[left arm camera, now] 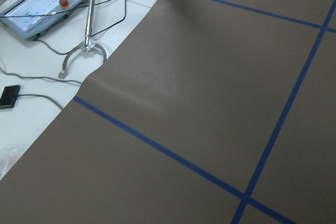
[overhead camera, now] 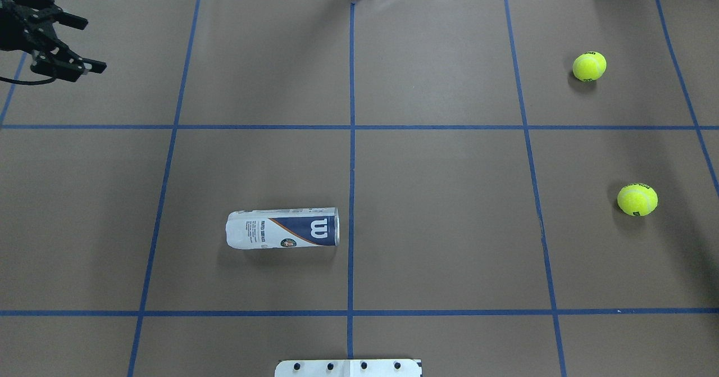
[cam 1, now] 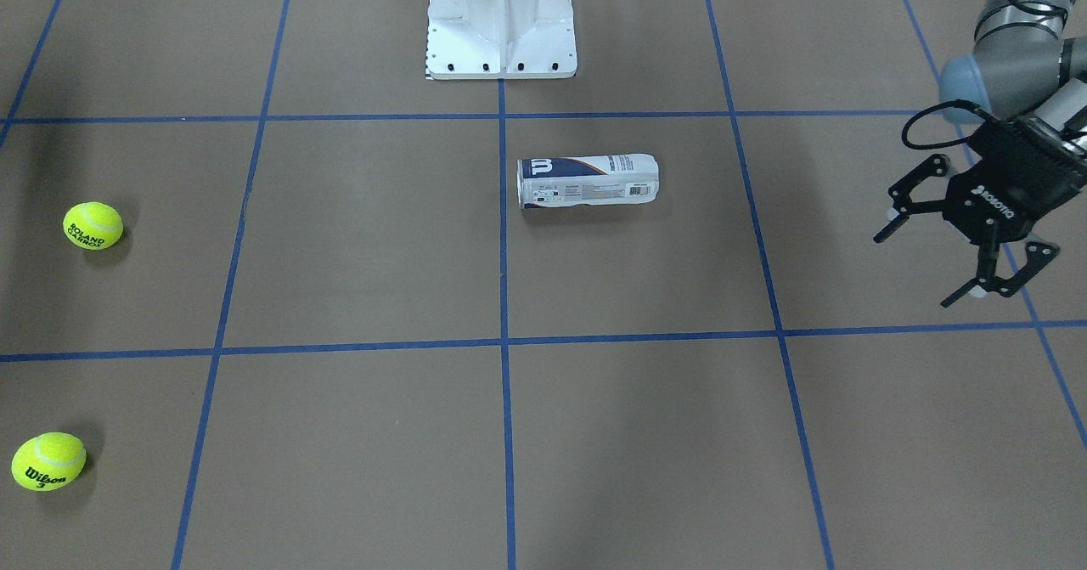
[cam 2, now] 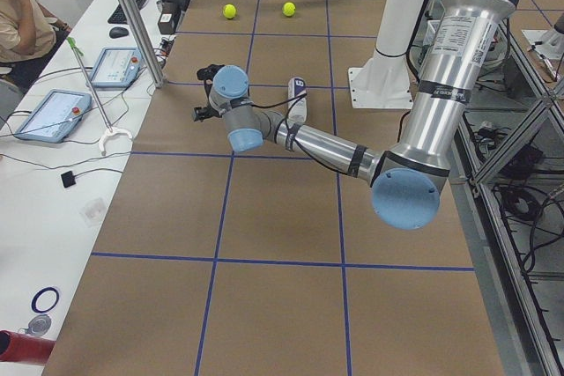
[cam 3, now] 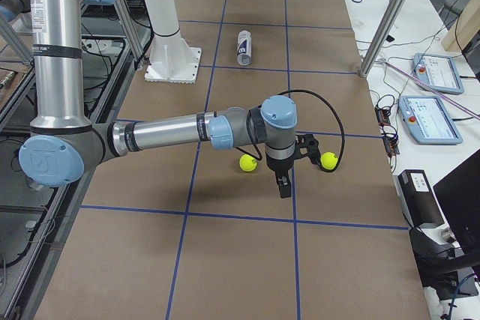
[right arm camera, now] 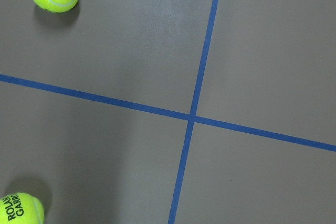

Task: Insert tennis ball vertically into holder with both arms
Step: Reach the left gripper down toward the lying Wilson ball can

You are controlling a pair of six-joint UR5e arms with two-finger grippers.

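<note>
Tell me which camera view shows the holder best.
The overhead exterior view: the holder lies on its side, unobstructed, its W logo readable. The front-facing view shows it similarly, with the barcode. Both side views show it small. The wrist views miss it.

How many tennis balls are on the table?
2, both on the robot's right: the far ball toward the far edge, the near ball closer to the robot. The can might hide more.

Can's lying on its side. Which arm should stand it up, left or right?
Left, probably. The can lies on the robot's left half, and the left gripper is open and empty on that side. The right arm hangs by the two balls, better placed to pick one.
</note>
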